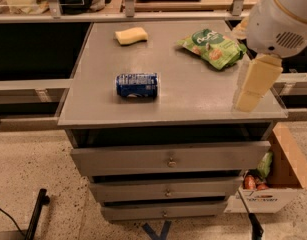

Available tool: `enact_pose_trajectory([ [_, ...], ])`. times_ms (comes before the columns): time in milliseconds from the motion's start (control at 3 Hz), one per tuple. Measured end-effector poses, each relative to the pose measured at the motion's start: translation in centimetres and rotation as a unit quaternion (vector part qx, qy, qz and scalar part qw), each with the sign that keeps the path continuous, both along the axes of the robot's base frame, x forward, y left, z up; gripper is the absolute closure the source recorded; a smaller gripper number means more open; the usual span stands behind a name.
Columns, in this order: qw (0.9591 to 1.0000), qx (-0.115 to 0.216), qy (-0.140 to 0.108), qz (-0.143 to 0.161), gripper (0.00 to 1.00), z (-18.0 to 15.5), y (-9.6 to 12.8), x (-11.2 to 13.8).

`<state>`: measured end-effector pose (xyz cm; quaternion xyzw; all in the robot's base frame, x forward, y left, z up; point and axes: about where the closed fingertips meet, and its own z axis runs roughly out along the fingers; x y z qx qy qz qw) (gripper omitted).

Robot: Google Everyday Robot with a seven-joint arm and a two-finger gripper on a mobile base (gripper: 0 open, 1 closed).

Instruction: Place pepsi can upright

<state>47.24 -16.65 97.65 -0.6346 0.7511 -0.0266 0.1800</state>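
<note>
- The gripper (257,81) hangs over the right edge of the grey cabinet top (183,101), at about 4 o'clock from the top's centre, under the arm's white rounded housing. Whether it is apart or together cannot be told from this view, and it holds nothing.
- The pepsi can (137,85) lies on its side at about 8 o'clock from the centre, its length running from 9 to 3 o'clock. It is well apart from the gripper.
- A yellow sponge (131,35) sits at 11 o'clock and a green snack bag (213,46) at 1 o'clock, both away from the can.
- As a judgement, the task is at its very start: nothing is grasped and the can is not upright.
- What is left is the whole job: travel toward 9 o'clock across the top, come down on the can, close on it, turn it onto its base and let go.
</note>
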Motion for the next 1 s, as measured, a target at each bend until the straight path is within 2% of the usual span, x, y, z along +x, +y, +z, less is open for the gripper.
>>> enact_pose_trajectory([
  [667,0.9988,-0.005,-0.004,0.049,0.0,-1.0,6.9,5.8],
  [1000,0.9978,-0.01,-0.006,0.066,0.0,-1.8,9.9,7.9],
])
